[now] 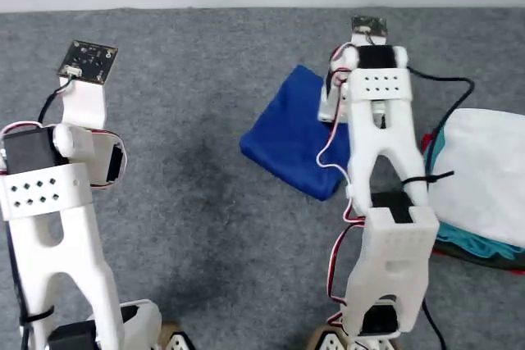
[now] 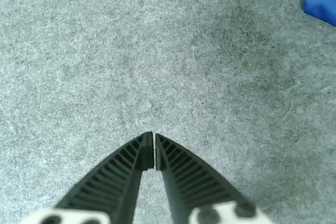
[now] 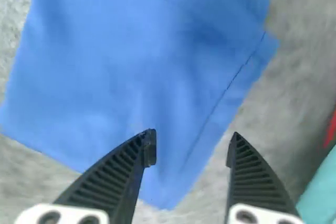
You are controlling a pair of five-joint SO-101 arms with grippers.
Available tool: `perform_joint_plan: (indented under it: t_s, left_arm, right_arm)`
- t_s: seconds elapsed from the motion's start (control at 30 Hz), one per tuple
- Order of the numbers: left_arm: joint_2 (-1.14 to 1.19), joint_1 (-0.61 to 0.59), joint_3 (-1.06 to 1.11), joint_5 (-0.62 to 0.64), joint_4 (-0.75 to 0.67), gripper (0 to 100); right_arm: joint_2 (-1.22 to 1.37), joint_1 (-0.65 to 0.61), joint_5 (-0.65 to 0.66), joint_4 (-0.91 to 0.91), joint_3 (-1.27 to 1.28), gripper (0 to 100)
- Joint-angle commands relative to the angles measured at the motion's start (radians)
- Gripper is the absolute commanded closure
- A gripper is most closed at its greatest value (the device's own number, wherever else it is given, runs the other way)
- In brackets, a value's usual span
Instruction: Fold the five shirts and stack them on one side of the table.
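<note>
The bench (image 1: pixel 197 202) has a grey, felt-like top running back to a pale wall. A folded blue shirt (image 1: pixel 287 141) lies flat on it, right of the middle. Just beside it, at the right edge, rests a heap of shirts (image 1: pixel 484 178), white uppermost, with teal and red cloth showing underneath.

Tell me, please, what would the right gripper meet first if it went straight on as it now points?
Most likely the blue shirt, which lies straight ahead of the open right gripper; the gap to the cloth is unclear.
</note>
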Motion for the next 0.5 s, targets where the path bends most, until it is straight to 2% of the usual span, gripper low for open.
perform_joint_plan:
  t_s: [0.0, 0.1, 0.17, 0.47]
  left_arm:
    - [-0.031, -0.002, -0.005, -0.011, 0.018, 99]
    - [-0.031, -0.002, -0.005, -0.011, 0.018, 99]
    - [-0.031, -0.002, -0.005, -0.011, 0.018, 99]
    - [-0.031, -0.002, -0.005, -0.009, 0.018, 99]
  right_arm:
    - [-0.048, -0.044, -0.189, 0.018, -0.046, 65.0]
    - [-0.005, -0.056, -0.302, 0.001, -0.046, 50.8]
    - [0.036, -0.056, -0.345, -0.025, -0.048, 46.2]
    - [0.245, -0.058, -0.358, -0.228, -0.048, 54.8]
